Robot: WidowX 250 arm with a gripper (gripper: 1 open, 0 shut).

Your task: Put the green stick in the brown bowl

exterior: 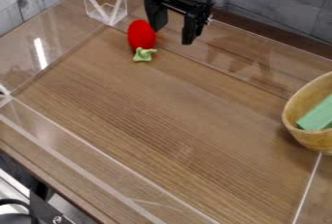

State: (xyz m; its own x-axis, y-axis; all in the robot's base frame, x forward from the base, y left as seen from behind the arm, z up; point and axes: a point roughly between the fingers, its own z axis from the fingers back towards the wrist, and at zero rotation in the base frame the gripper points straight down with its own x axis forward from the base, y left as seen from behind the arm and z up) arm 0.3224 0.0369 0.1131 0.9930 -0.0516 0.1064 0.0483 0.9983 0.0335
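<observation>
Nearest you, the wooden table [155,121] lies bare across most of its width. At its right edge sits the brown bowl [301,119], and the green stick [316,114] already lies inside it, leaning against the far wall with its long axis running from lower left to upper right. Judged from that, the placing looks done. Farther back, near the left rear, a red strawberry toy [143,36] lies on its side, its green leaves toward you. Just to its right, and close beside it, hangs your gripper [174,29], jaws spread wide apart and holding nothing. The stick lies well apart from the gripper, off to the right and nearer you, so any further move toward it runs diagonally across the table.
</observation>
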